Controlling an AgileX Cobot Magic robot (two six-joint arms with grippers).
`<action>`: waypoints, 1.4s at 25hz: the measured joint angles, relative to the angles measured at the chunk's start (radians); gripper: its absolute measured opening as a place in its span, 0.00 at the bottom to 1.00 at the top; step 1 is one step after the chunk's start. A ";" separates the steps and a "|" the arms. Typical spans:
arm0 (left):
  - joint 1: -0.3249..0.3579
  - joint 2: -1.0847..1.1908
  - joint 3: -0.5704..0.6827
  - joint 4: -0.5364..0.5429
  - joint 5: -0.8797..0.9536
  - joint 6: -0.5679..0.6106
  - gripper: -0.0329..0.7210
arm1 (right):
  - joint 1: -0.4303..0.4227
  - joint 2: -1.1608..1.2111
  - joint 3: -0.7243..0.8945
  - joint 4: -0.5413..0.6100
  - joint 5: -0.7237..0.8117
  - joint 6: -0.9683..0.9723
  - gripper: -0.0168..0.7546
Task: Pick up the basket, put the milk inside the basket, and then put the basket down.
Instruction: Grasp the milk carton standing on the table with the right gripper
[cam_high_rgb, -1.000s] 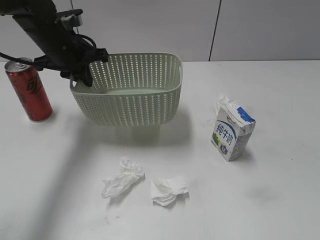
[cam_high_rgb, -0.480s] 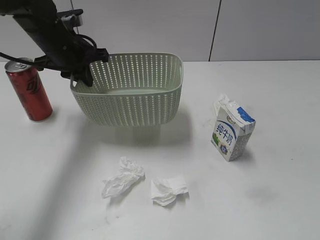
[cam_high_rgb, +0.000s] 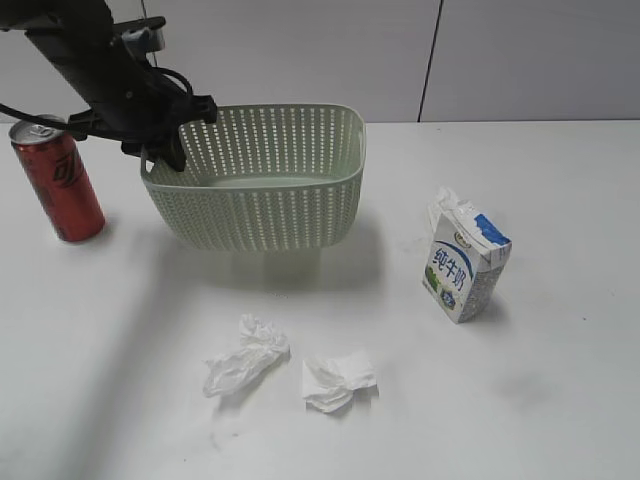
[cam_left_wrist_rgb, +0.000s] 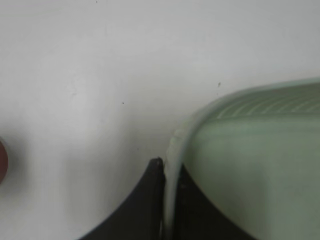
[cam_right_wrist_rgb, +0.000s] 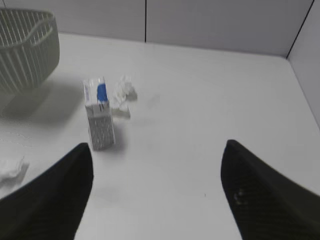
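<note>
The pale green perforated basket (cam_high_rgb: 265, 185) hangs slightly tilted above the table, its left rim pinched by my left gripper (cam_high_rgb: 165, 150). In the left wrist view the two black fingers (cam_left_wrist_rgb: 169, 172) are shut on the basket's thin wall (cam_left_wrist_rgb: 250, 150). The milk carton (cam_high_rgb: 465, 265), white with a blue top, stands upright on the table to the basket's right. It also shows in the right wrist view (cam_right_wrist_rgb: 99, 117), with the basket (cam_right_wrist_rgb: 25, 47) at top left. My right gripper (cam_right_wrist_rgb: 157, 170) is open and empty, above bare table, right of the carton; it is out of the exterior view.
A red soda can (cam_high_rgb: 58, 182) stands left of the basket, close to my left arm. Two crumpled white tissues (cam_high_rgb: 245, 355) (cam_high_rgb: 338, 380) lie in front of the basket. Another tissue (cam_right_wrist_rgb: 122, 95) lies right behind the carton. A grey wall runs along the table's back.
The basket has hardly moved in my left gripper. The carton, can and tissues have not moved.
</note>
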 joint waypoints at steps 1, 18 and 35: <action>0.000 0.000 0.000 0.000 0.000 0.000 0.04 | 0.000 0.014 -0.004 0.003 -0.050 0.000 0.81; 0.000 0.000 0.000 0.000 -0.008 0.000 0.04 | 0.000 0.957 -0.237 0.187 -0.367 -0.242 0.90; 0.000 0.000 0.000 0.010 -0.014 0.000 0.04 | 0.158 1.641 -0.611 0.106 -0.237 -0.189 0.89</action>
